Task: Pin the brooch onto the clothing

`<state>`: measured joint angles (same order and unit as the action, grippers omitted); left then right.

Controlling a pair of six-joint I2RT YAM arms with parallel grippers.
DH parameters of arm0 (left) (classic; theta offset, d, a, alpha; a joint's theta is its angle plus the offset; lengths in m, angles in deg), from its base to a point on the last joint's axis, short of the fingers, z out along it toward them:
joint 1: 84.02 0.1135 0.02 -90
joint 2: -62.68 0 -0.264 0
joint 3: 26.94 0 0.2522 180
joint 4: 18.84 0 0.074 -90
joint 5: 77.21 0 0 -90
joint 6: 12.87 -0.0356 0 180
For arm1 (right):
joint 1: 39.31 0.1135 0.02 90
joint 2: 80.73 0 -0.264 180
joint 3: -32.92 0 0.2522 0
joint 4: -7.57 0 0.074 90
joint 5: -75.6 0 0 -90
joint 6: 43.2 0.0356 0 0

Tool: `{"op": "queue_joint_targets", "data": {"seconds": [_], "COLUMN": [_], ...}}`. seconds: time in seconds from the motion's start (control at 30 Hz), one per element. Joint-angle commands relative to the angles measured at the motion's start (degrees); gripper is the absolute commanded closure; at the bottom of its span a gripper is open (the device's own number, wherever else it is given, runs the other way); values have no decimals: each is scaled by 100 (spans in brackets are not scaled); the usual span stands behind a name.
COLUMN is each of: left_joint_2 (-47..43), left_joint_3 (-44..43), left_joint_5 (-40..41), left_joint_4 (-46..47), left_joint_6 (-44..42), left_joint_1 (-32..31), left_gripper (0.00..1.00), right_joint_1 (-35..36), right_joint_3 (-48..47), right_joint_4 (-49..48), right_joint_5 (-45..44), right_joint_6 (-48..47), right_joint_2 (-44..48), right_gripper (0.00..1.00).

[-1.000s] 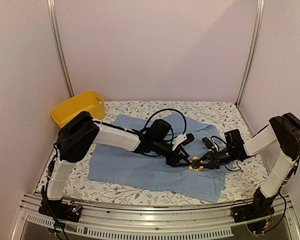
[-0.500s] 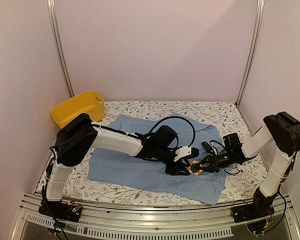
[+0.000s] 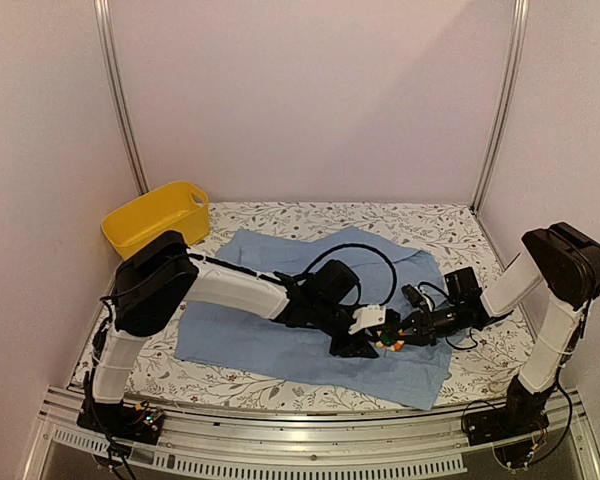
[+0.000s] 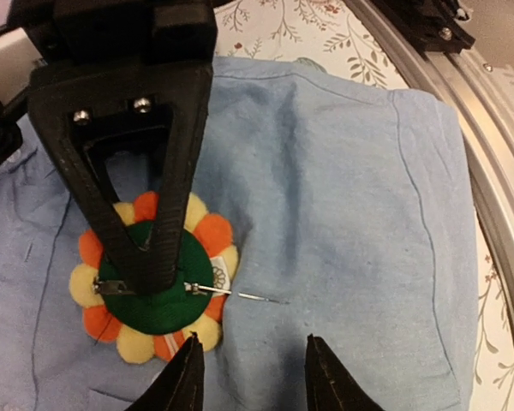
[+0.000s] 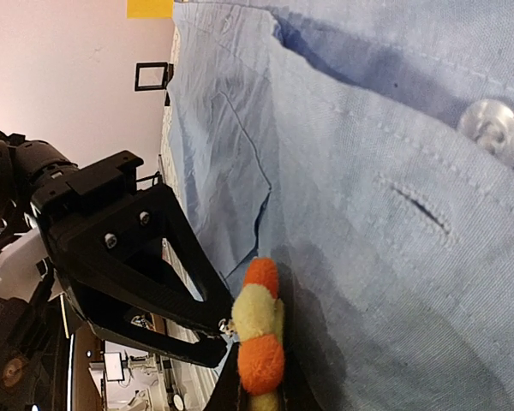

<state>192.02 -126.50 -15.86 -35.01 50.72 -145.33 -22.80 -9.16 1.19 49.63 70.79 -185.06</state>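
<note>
The brooch [image 4: 154,287], a round flower with orange and yellow petals and a green back, lies against the light blue shirt [image 4: 351,214]. Its open pin [image 4: 240,295] points right onto the cloth. My right gripper [image 5: 259,392] is shut on the brooch [image 5: 259,330], which is seen edge-on there. My left gripper [image 4: 253,377] is open, its tips on either side of the cloth just below the pin's point. In the top view the left gripper [image 3: 365,340] and the right gripper [image 3: 398,336] meet at the brooch [image 3: 385,343], over the shirt's [image 3: 270,335] near right part.
A yellow basin [image 3: 155,215] stands at the back left. The shirt's button [image 5: 493,128] and a buttonhole [image 5: 415,205] lie to the right of the brooch. The table's metal front rail [image 4: 488,171] runs close to the shirt's edge.
Both grippers and the brooch have shifted a little toward the near edge of the table. The left arm has closed in beside the brooch.
</note>
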Motion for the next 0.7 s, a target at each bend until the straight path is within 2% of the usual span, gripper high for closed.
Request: {"op": "queue_joint_targets", "data": {"seconds": [0.0,0.2,0.27,0.33,0.53,0.67], "left_joint_2": [182,232,237,213,20,-195], "left_joint_3": [160,176,170,177,17,25], "left_joint_5": [226,540,586,694,1188,883], "left_joint_4": [-5,-3,8,66,457,514], "left_joint_6": [-182,-250,-255,-214,268,374], "left_joint_1": [-153,-222,-232,-240,-170,-71], "left_gripper": [62,75,85,100,100,100], "right_joint_1": [84,94,109,147,263,265], "right_joint_3": [108,107,107,106,131,209], "right_joint_4": [-78,-95,-95,-103,-107,-67], "right_joint_5": [-189,-191,-189,-197,-190,-189], "right_joint_6": [-26,-26,-26,-26,15,37], "right_joint_2": [-245,-262,-283,-310,-380,-228], "right_gripper": [100,100,100,100,100,100]}}
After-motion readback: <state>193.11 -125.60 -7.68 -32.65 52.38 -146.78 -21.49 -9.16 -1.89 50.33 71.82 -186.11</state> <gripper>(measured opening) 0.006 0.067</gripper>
